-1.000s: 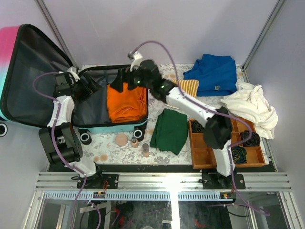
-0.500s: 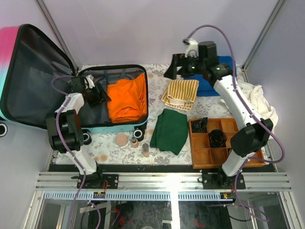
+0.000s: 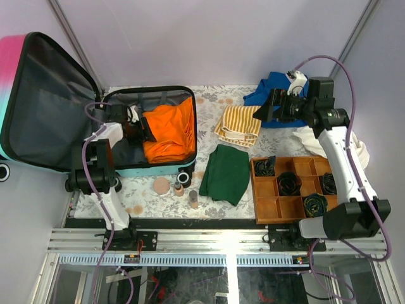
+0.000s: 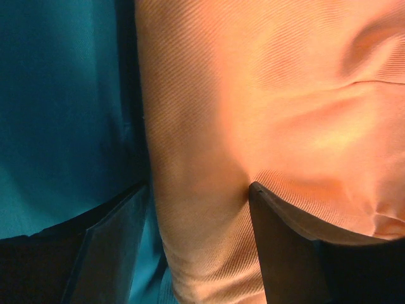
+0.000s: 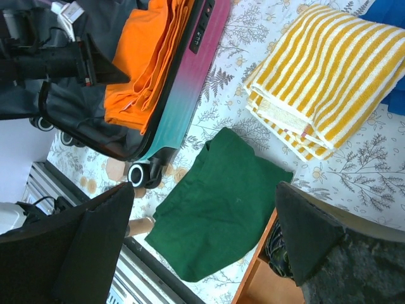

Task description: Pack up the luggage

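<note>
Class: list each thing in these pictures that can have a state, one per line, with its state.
Luggage, open, lid propped up.
Orange cloth, folded, inside luggage.
Striped towel, folded, on table.
Green cloth, folded, on table.
Blue cloth, on table, partly hidden.
White cloth, crumpled.
Tray, cables coiled in its compartments.
Left end effector, astride orange cloth, grip unclear.
Right end effector, open, empty.

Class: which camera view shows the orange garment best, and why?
Top external: the folded orange cloth garment lies nearly whole inside the open pink-to-teal hard-shell suitcase. Left wrist shows only a close-up patch of weave; right wrist crops it at the top edge.
</note>
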You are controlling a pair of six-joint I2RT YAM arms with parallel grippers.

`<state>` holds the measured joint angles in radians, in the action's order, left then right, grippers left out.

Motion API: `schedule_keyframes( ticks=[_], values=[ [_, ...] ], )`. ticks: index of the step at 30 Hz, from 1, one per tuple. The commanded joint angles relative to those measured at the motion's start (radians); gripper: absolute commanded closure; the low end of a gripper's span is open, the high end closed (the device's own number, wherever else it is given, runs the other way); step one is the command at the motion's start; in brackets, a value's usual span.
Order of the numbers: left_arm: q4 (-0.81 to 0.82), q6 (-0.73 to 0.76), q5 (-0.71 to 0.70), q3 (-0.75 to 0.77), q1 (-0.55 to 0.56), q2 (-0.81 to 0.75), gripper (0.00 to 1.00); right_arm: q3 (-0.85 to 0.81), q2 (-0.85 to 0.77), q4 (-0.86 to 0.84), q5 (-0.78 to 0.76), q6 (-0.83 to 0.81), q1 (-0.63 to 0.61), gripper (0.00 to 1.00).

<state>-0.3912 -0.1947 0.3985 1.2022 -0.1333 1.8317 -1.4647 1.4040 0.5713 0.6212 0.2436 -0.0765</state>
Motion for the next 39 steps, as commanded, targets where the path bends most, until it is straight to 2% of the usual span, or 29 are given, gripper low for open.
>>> schedule_keyframes(
  ticks=[1,3,5,8,10,16,21,29,39],
  values=[
    [0.015,-0.010,-0.023,0.034,0.005,0.040,0.39,0.054,-0.098,-0.041,-0.009,-0.028,0.000,0.01],
    [0.015,-0.017,0.002,0.040,0.007,0.049,0.45,0.091,-0.131,-0.074,-0.010,-0.007,0.000,0.01],
    [-0.002,-0.019,0.035,0.049,0.009,0.051,0.59,0.121,-0.158,-0.103,-0.016,0.007,0.000,0.01],
    [-0.056,-0.004,0.065,0.062,0.010,0.014,0.88,0.149,-0.179,-0.120,-0.034,0.013,0.000,0.01],
    [-0.093,0.018,0.042,0.063,0.010,-0.038,0.99,0.163,-0.185,-0.123,-0.051,0.013,0.001,0.01],
    [-0.277,0.168,-0.085,0.088,0.003,-0.160,1.00,0.202,-0.200,-0.140,-0.044,0.025,0.001,0.01],
    [-0.383,0.285,-0.139,0.092,-0.062,-0.171,1.00,0.225,-0.213,-0.156,-0.018,0.043,0.001,0.01],
    [-0.331,0.428,-0.283,0.107,-0.152,-0.155,1.00,0.239,-0.226,-0.156,0.021,0.037,0.001,0.01],
    [-0.202,0.514,-0.409,0.124,-0.165,-0.087,1.00,0.253,-0.229,-0.159,0.033,0.037,0.003,0.01]
  ],
)
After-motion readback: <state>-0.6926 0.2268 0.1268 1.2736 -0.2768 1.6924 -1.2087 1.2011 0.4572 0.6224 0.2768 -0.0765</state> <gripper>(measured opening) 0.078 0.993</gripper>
